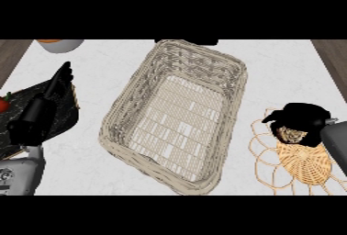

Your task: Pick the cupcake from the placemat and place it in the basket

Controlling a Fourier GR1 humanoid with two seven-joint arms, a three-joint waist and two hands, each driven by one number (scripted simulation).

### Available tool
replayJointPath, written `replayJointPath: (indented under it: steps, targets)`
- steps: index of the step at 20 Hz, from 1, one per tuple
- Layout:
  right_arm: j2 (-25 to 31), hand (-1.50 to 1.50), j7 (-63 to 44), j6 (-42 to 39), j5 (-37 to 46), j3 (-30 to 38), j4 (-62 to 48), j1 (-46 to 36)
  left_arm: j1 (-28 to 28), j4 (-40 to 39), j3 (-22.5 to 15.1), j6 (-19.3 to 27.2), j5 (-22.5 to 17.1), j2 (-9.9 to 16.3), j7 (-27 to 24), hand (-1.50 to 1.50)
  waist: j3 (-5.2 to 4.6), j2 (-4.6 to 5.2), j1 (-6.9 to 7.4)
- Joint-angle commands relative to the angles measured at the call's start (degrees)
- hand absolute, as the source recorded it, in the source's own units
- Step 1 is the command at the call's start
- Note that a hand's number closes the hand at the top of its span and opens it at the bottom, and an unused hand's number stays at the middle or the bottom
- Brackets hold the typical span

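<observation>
- Basket, pale woven wicker, rectangular [175,114]: centre, nothing inside.
- Cupcake [292,134]: at 3 o'clock on tan woven placemat [304,166], right hand [301,120] curled round it.
- Left hand [51,98]: at 9 o'clock, fingers straight.

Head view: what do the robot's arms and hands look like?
Two grey forearms enter from the left and right sides, each ending in a black hand. The left hand is glossy black with slim fingers; its forearm is pale grey with a metallic fitting at the lower left corner. The right hand is bulkier black, on a smooth grey forearm. No cables or markings are visible.
</observation>
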State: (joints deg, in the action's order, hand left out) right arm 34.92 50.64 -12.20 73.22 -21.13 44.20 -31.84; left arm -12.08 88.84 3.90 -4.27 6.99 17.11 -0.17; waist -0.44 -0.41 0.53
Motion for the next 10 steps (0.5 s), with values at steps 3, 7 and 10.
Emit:
replayJointPath:
  steps: [3, 7, 10]
  targets:
    - [-3.5, 1.5, 0.48, 4.2, 3.19, -0.91, -1.28, 3.28, 0.17, 2.6, 1.66, -1.95, -0.83, 1.45, 2.78, 0.0, 0.46, 0.4, -0.13]
    - [-2.08, 1.5, 5.42, 7.44, 1.54, 3.09, -1.15, 1.0, 0.15, -2.35, 1.9, -0.56, 0.48, -0.62, -2.66, 0.0, 0.43, 0.44, -0.35]
    - [-3.05, 1.5, -10.92, 6.99, -3.01, 11.15, -2.36, 4.8, 0.99, -0.92, 1.5, -0.45, 1.0, 0.18, 0.2, 0.0, 0.43, -0.08, -2.35]
